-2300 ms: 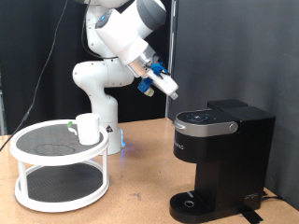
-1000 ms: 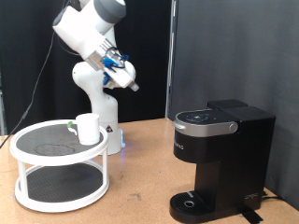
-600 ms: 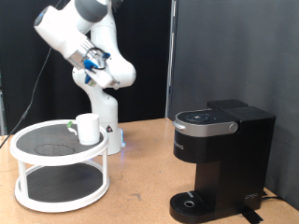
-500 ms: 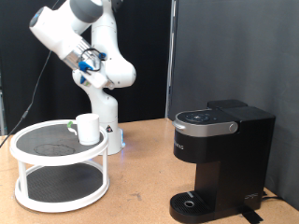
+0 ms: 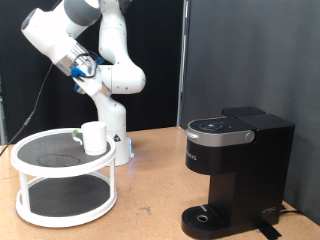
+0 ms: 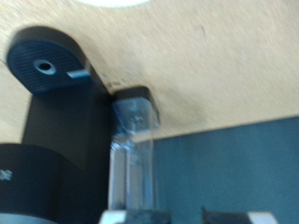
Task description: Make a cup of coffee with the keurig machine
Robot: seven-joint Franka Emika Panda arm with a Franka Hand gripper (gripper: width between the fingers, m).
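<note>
gripper (image 5: 80, 68): raised at far left, above the cup (image 5: 94, 137), jaw state could not be told | keurig machine (image 5: 235, 170): right, lid shut

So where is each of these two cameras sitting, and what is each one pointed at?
Exterior view: off the arm, slightly above the table, facing the white arm, its gripper raised at the picture's upper left, the cup on a round rack, and the coffee machine.
Wrist view: on the hand, looking at the coffee machine against the tabletop; the fingers show at the bottom edge.
Shared: the coffee machine.
</note>
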